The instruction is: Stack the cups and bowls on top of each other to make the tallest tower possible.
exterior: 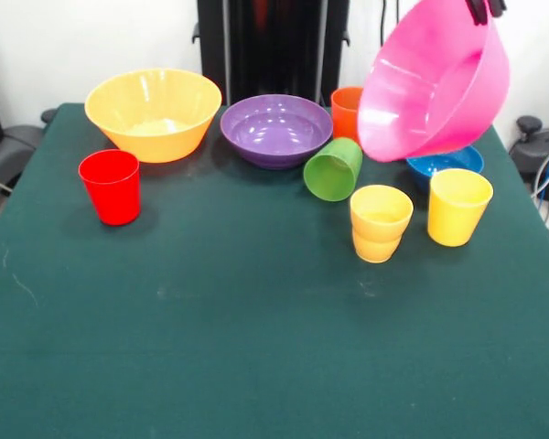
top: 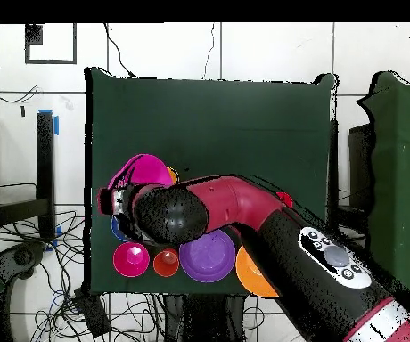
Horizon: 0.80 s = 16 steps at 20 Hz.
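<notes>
Near row: two yellow cups (exterior: 381, 222) (exterior: 457, 206) upright on the green table (exterior: 256, 347); red cup (exterior: 111, 186) upright, apart at the other side.
Middle: green cup (exterior: 334, 168) tipped on its side; unusable until righted.
Far row: orange bowl (exterior: 154, 113), purple bowl (exterior: 276, 129), orange cup (exterior: 346, 110), blue bowl (exterior: 445, 165); all resting.
Tool (exterior: 486, 7): clamped on hot pink bowl (exterior: 435, 82) rim; bowl aloft, tilted, above blue bowl; judged mid-carry.

The arm (top: 271, 223), running from the overhead frame's lower right to its centre, has a glossy crimson shell with rounded black speckled joints. A pale grey oval panel (top: 335, 256) with dark buttons sits on its thick black segment. A light band rings the arm at the lower right.
</notes>
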Each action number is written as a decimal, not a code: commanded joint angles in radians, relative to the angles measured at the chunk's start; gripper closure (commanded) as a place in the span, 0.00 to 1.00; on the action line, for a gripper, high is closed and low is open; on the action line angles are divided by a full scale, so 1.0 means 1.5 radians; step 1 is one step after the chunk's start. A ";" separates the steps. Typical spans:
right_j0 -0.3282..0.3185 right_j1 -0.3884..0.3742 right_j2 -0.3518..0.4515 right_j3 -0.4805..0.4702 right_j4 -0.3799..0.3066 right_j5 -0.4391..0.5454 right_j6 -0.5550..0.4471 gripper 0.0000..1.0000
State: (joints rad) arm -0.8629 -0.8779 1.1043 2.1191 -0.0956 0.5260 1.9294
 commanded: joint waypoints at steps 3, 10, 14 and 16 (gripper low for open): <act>-0.008 0.060 0.078 -0.034 0.022 0.076 -0.055 1.00; 0.005 0.099 0.114 -0.035 0.025 0.056 -0.042 1.00; 0.027 0.134 0.104 -0.034 -0.001 0.010 -0.034 1.00; 0.031 0.140 0.098 -0.035 -0.015 -0.004 -0.033 1.00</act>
State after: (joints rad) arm -0.8667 -0.7702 1.2421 2.0740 -0.0805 0.5520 1.9294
